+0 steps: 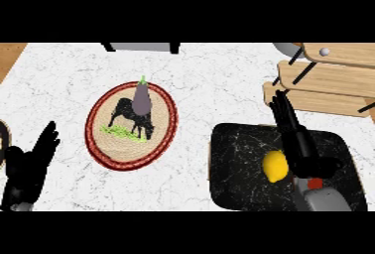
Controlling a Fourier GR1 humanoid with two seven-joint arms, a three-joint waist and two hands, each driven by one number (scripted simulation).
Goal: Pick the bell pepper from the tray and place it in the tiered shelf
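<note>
Tray (pixel 236 171) on white marble counter (pixel 212 69)

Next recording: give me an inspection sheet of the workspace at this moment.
Surface: white marble counter.
Job's things: red bell pepper lying on the black tray; wooden tiered shelf at far right.
Clutter: eggplant on a round woven plate.
Hands: right hand open above the tray, beside the lemon; left hand open, resting at lower left.
Cables: nothing seen.
Surroundings: wooden strip at top left.
</note>
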